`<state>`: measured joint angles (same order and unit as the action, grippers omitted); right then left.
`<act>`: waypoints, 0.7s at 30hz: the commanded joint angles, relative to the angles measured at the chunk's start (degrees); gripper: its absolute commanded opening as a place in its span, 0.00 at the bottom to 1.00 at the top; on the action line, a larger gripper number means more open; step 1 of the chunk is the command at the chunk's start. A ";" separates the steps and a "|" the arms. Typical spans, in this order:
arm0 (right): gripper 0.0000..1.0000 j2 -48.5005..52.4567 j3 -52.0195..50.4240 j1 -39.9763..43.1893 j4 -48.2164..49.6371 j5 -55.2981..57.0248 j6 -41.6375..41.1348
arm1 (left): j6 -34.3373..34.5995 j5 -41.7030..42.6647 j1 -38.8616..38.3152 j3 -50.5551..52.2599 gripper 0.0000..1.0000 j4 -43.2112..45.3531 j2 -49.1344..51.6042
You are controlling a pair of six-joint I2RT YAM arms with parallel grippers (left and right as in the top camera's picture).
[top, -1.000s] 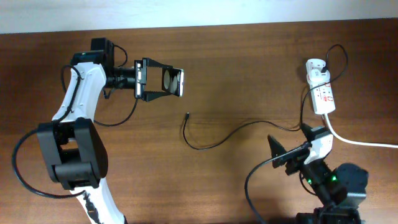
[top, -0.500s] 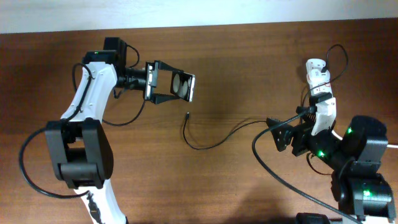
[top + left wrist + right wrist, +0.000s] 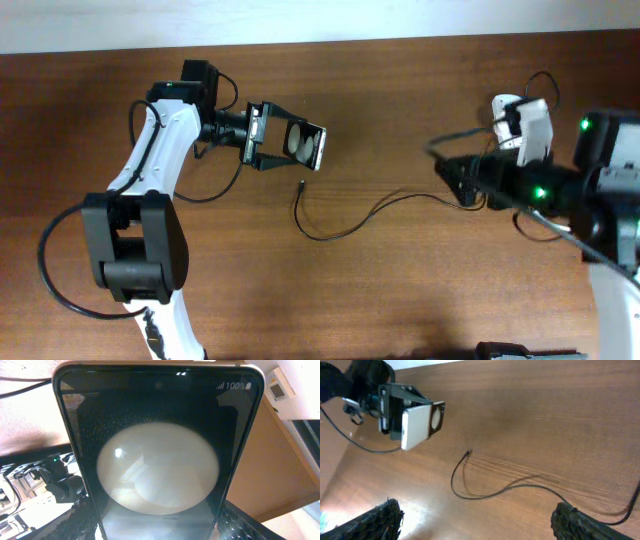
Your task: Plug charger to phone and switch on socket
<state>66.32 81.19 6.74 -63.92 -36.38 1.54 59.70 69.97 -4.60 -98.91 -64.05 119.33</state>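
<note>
The phone (image 3: 305, 146) is black with pale circles. The charger (image 3: 322, 238) is black, the table (image 3: 400, 90) grained brown; the socket (image 3: 503, 106) seems white.

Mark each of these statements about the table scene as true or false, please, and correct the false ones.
1. The left gripper holds the phone. True.
2. The cable is plugged into the phone. False: its plug tip lies on the table, apart from the phone.
3. The right gripper is open and holds nothing. True.
4. The power strip lies on the left side, next to the phone. False: it lies at the far right, partly hidden under the right arm.
5. The phone screen shows 100% in one corner. True, in the left wrist view.
</note>
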 commanded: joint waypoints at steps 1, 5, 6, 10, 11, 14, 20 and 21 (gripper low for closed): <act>0.99 2.05 3.30 -0.35 -0.52 1.27 0.15 | 0.72 1.51 -0.09 -1.64 0.00 -0.09 0.13; 0.99 6.54 3.26 -0.72 -0.26 -5.88 -3.96 | 0.81 -3.15 -0.66 -1.64 0.00 -0.09 0.13; 0.99 8.07 3.26 -1.60 -0.44 -5.86 -3.96 | 1.68 -4.85 -0.68 -1.64 0.00 -0.09 0.13; 0.99 14.16 3.26 -8.87 0.17 -5.20 -3.98 | 4.13 -15.19 -0.68 -1.64 0.00 -0.11 0.13; 0.99 16.31 3.26 -11.50 0.61 -4.96 -4.02 | 4.85 -18.08 -0.66 -1.64 0.00 -0.13 0.13; 0.93 21.62 3.26 -16.17 2.14 -4.61 -6.82 | 5.68 -24.61 -0.68 -1.64 0.00 -0.11 0.13; 0.84 26.91 2.97 -17.66 7.65 -2.10 -13.92 | 7.37 -33.42 -0.68 -1.64 0.00 -0.31 0.13; 0.83 26.95 2.27 -17.66 9.38 -2.14 -15.50 | 7.87 -33.81 -0.68 -1.64 0.00 -0.33 0.13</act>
<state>92.77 83.42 -10.50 -56.84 -39.66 -9.89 65.54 39.05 -5.23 -98.91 -64.12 119.39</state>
